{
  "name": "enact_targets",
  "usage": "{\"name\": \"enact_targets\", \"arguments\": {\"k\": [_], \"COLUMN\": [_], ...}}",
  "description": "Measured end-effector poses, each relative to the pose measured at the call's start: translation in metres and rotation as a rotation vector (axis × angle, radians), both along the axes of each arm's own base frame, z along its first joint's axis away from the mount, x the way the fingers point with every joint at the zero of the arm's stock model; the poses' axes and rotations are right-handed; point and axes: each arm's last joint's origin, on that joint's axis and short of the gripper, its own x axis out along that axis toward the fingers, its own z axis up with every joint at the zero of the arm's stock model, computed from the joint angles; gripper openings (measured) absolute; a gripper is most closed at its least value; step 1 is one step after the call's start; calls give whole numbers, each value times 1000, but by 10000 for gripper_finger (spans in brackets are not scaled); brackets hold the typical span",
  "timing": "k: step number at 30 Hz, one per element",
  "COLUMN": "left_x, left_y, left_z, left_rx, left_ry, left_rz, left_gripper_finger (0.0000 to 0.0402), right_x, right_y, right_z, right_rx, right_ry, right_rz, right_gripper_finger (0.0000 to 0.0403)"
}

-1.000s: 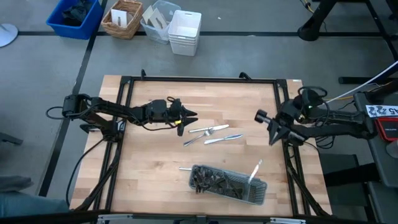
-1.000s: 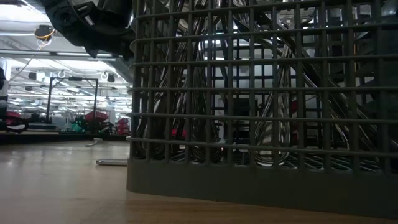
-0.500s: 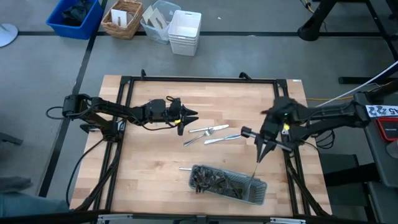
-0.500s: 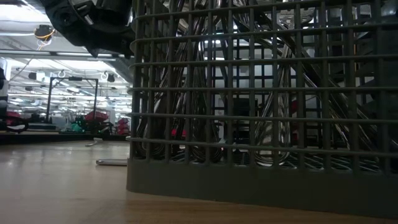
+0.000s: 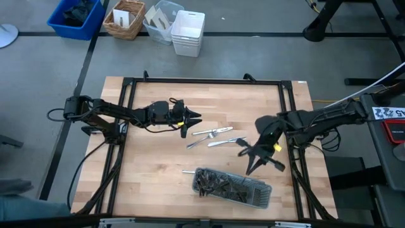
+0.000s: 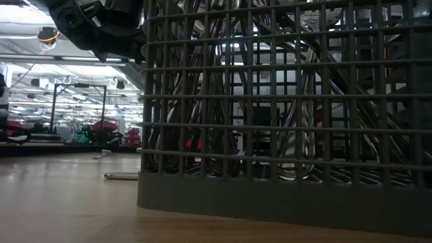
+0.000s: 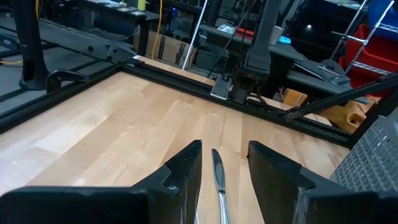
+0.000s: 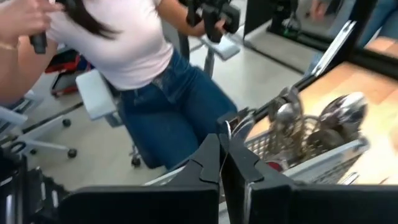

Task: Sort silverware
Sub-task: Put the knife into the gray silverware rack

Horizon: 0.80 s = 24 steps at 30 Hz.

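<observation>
Both arms over the table
Left tool [image 5: 197,118] gapes mid-table; right tool [image 5: 249,170], fingers pressed together, angles toward the near edge.

Two arms [image 5: 120,114], one tray [image 5: 262,196] (partly full).

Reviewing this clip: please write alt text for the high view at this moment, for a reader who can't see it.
From above, the right gripper, fingers shut, hangs high above the grey mesh tray of silverware at the wooden table's near edge. The left gripper, open, points at three loose utensils lying mid-table.
</observation>
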Motion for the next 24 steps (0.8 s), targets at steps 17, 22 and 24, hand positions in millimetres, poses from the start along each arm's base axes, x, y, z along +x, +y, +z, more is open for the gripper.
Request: {"name": "enact_targets", "arguments": {"k": [17,22,24], "left_x": [0,0,0], "left_y": [0,0,0], "left_z": [-2,-2,-2], "left_rx": [-3,10,12], "left_ry": [21,23,23], "left_rz": [0,-2,-2], "left_gripper_finger": [123,123,123], "right_x": [18,24,25], "right_y": [28,30,30], "right_z": [-33,-40,-42], "right_rx": [-76,-79,-82], "right_ry": [183,212,221], "right_rz": [-9,-15,-16], "right_gripper_finger": [26,45,52]}}
